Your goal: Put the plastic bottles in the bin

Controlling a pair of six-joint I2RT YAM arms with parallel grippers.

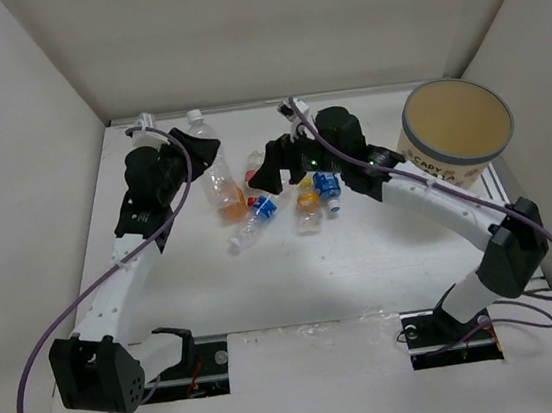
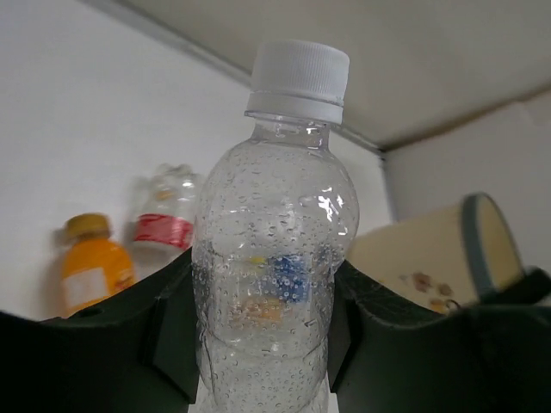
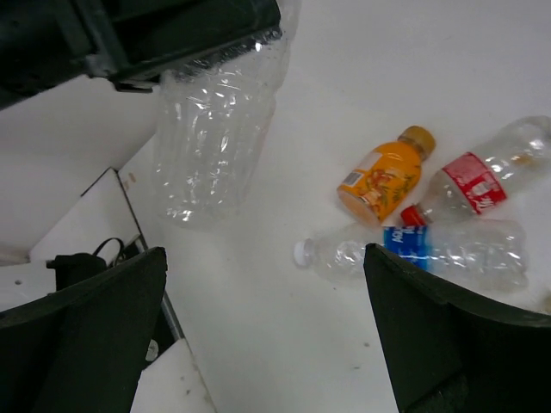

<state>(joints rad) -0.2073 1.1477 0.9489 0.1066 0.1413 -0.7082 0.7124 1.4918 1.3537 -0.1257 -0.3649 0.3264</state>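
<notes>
My left hand [image 2: 261, 337] grips clear bottle [image 2: 275, 249]; right hand [image 3: 265, 331] wide open over loose bottles [image 3: 385, 176], seemingly between it and bin [image 1: 430, 163].

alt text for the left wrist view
A plain clear bottle with a white cap is clamped in the left gripper. Behind it are an orange bottle and a red-labelled bottle at left, the bin at right.
</notes>
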